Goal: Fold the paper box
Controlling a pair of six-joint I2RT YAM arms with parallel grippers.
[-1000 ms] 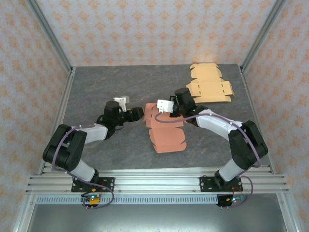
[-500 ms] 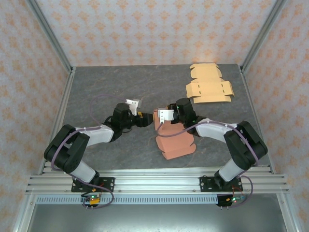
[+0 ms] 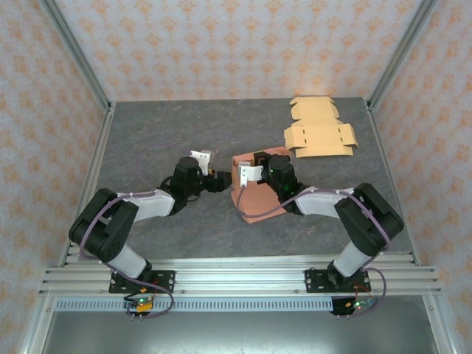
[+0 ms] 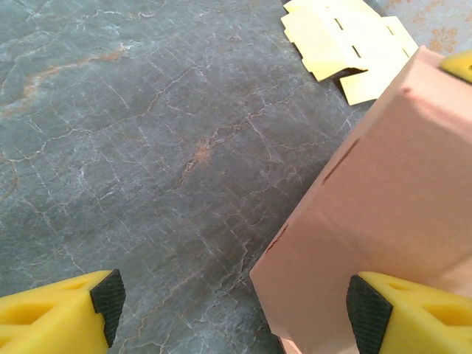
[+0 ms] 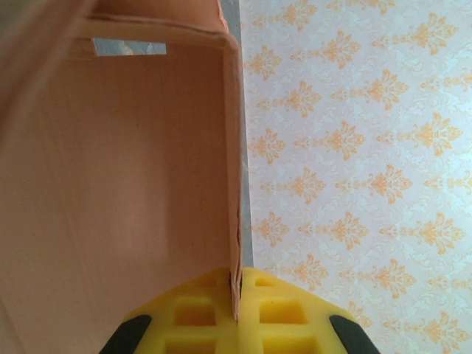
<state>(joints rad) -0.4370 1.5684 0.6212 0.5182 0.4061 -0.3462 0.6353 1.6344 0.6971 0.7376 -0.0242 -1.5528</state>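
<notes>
Pink paper box [image 3: 256, 199] sits mid-table, a bit right of centre, between the 2 arms, partly raised off the grey table [image 3: 162, 133]. From above, 1 panel stands up at the far end and the rest slopes down toward the near edge.

Right gripper [image 5: 237, 301] is clamped on the box. In the right wrist view the 2 yellow fingers [image 5: 195, 313] are pressed together with the thin edge of an upright pink wall pinched between them. The box interior is to the left of that wall, with a small slot of grey table visible at the top corner. The wallpapered wall [image 5: 354, 147] is behind.

Left gripper [image 4: 236, 304] is spread wide and holds nothing. In the left wrist view 1 yellow finger [image 4: 51, 313] is low left over bare table. The other finger [image 4: 417, 313] is low right, in front of the pink outer panel. I can't tell whether it touches the panel. From above, the left gripper tip is just beside the box's left side.

1 tan flat blank lies at the far right of the table, close to the pink box. It also shows at the top of the left wrist view.
</notes>
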